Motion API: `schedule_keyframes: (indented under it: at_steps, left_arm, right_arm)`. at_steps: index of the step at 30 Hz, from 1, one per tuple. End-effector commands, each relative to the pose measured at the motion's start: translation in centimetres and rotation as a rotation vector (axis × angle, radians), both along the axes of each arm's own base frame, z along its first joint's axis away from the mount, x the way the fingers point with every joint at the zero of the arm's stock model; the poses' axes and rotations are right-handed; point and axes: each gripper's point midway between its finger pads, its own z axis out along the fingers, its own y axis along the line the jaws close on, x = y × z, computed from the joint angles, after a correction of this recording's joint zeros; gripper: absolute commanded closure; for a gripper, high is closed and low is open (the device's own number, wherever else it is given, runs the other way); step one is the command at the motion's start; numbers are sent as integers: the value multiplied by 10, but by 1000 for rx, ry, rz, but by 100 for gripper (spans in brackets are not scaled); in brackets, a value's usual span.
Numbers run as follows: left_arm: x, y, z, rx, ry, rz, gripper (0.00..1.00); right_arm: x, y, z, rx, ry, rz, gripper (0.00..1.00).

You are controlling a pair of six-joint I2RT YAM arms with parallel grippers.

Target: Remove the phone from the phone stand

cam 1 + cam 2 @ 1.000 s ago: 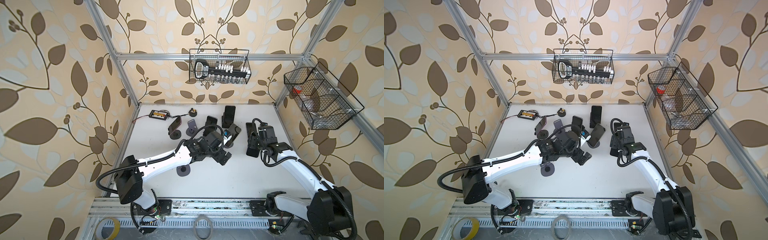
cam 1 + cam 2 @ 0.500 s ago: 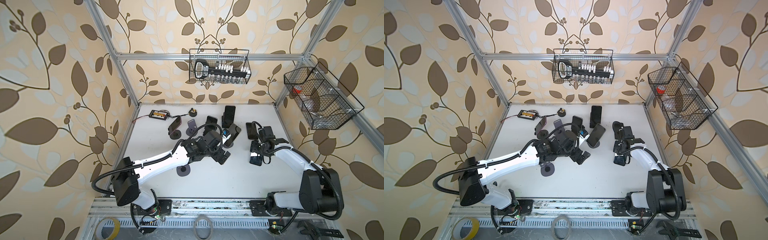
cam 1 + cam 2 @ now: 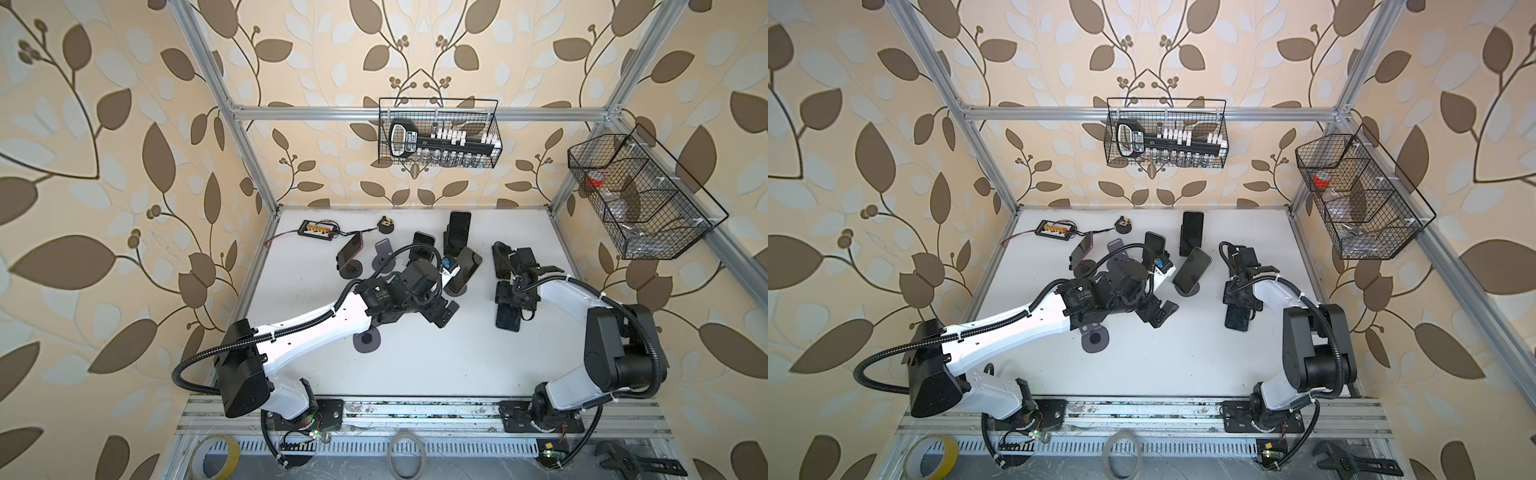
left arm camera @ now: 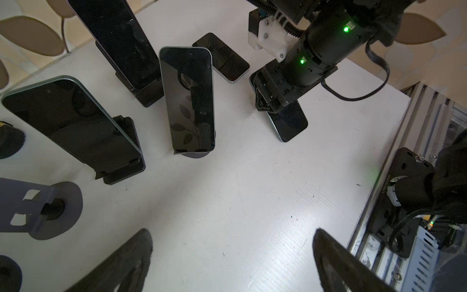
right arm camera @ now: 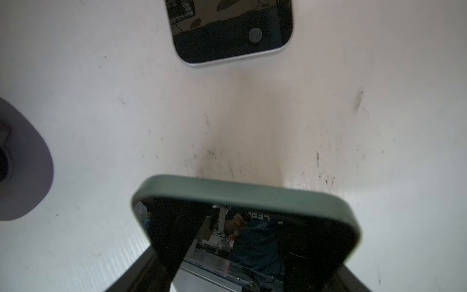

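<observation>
1. My right gripper (image 3: 516,296) is pinching the green-edged phone (image 5: 242,188) by its side edges, fingers pressed on it
2. Changed in the last second: my right gripper mostly lowered over the table (image 3: 415,374), the elbow swinging inward, and the phone came down with it
3. The phone now sits low over bare table, clear of every stand; I can't tell whether its lower end touches the surface
4. A silver-edged phone (image 5: 232,32) lies flat just beyond it
5. My left gripper (image 3: 441,312) is spread wide and empty mid-table, near an empty stand (image 3: 366,340); it has barely shifted
6. Reading: lift-off looks done; what's left is laying the phone flat and letting go
</observation>
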Motion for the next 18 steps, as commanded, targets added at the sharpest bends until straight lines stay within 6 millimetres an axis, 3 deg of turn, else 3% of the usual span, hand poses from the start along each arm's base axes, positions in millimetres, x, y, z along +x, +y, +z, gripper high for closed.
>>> schedule_keyframes:
  at_steps: [1,7,18]
  left_arm:
    - [2,5,20,-33,-49,1,1]
    - [4,8,21,-16,-73,9,1]
    - [4,8,21,-10,-79,7,1]
  right_arm:
    - [12,-1,2,-8,2,20,55]
    - [19,-7,-6,-45,37,27,51]
    - [14,-13,-28,-49,101,13,51]
